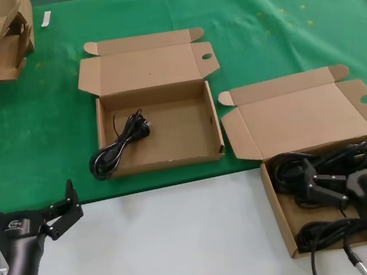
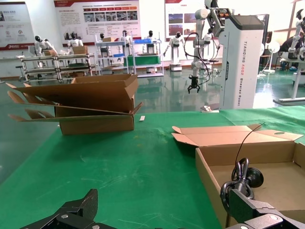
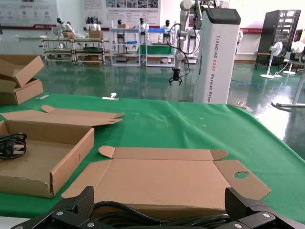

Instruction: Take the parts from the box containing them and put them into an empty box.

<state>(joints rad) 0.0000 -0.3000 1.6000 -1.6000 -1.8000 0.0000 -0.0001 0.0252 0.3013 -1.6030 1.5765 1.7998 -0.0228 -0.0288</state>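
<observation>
Under right gripper point(image 1: 327, 184), half-hidden cords point(image 1: 297, 169)

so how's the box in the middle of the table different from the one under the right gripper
The middle box holds one cord bundle, draped over its left wall; the right box holds several bundles.

The middle box lies on the green cloth; the right box's tray lies on the white surface.

The open right gripper hangs over the right box; nothing is above the middle box.

Both are shallow brown cardboard, lids folded back.
</observation>
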